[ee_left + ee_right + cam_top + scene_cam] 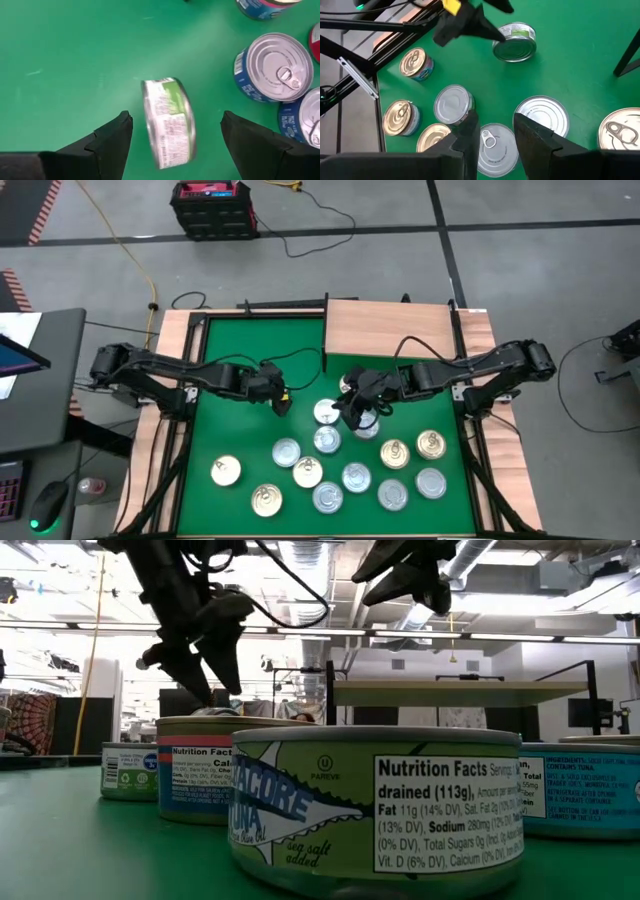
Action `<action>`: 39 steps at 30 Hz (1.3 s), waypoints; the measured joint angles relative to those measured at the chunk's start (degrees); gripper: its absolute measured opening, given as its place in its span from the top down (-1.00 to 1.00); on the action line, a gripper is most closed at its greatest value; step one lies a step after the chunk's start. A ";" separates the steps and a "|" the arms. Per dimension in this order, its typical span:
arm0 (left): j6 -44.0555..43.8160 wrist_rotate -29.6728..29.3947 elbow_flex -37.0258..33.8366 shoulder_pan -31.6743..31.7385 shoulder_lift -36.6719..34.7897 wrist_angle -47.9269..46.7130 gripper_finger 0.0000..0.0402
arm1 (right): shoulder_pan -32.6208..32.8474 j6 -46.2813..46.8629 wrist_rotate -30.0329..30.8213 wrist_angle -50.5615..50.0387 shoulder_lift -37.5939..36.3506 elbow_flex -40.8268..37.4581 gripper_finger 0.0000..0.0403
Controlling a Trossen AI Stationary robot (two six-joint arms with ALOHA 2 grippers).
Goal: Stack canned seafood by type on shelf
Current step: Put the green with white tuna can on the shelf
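Green-labelled can (169, 122) lies on edge between open left hand (175, 145) fingers.

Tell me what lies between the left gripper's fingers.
A green-labelled tin on its edge lies between the left gripper's open fingers, untouched, on the green table; the left wrist view shows it.

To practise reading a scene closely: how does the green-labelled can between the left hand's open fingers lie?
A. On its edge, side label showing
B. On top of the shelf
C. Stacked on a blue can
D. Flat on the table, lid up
A: in the left wrist view the green-labelled can stands on its rim on the green table, apart from both fingers of the left hand.
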 joint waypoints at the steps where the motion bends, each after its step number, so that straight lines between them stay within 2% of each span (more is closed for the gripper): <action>1: 0.01 0.66 0.00 0.25 0.47 0.31 -0.46 | 0.00 0.23 0.02 0.00 0.00 0.00 0.23; 8: 0.51 2.58 -0.21 1.09 2.23 0.36 -0.46 | 0.22 0.29 0.00 0.20 -0.01 0.00 0.16; 12: 0.86 4.22 -2.59 2.35 2.03 2.01 -0.41 | 0.20 0.29 0.00 0.24 0.00 0.00 0.16; 17: 3.50 8.84 -6.16 2.93 1.85 6.22 -0.15 | 0.17 -0.08 0.00 0.31 -0.02 0.00 0.15; 26: 12.55 8.69 -6.71 1.74 0.70 9.95 0.34 | 0.15 -1.27 -0.03 0.17 -0.02 0.00 0.15; 29: 17.66 8.69 -6.71 1.33 -1.98 11.12 0.34 | 0.41 -3.48 -0.37 0.01 -0.02 0.00 0.15; 34: 28.05 8.60 -6.73 0.45 -9.74 15.88 0.34 | 1.58 -12.65 -2.34 0.04 -0.02 0.00 0.12; 39: 37.30 12.36 -6.73 -0.13 -16.54 25.23 0.29 | 1.34 -18.08 -2.36 2.81 -0.02 -0.02 -0.11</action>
